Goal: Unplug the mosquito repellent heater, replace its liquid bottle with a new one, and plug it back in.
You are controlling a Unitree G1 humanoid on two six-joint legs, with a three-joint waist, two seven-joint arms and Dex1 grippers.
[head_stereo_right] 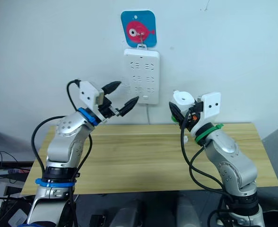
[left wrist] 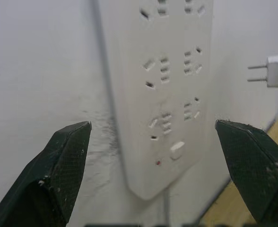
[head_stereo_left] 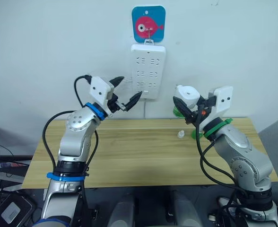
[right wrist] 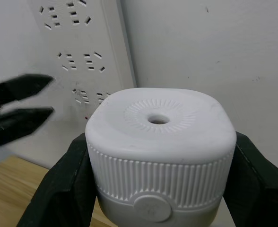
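One white ribbed heater (right wrist: pixel 160 151), round vent, gripper-held

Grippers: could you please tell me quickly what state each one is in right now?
Left gripper: open, holding nothing, near the power strip.
Right gripper: shut on the mosquito repellent heater.

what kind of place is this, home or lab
Probably a lab or test room, not a lived-in home: a bare wooden table against a plain white wall, a white power strip hung from a fish-picture hook, and loose cables and gear on the floor beside the table.
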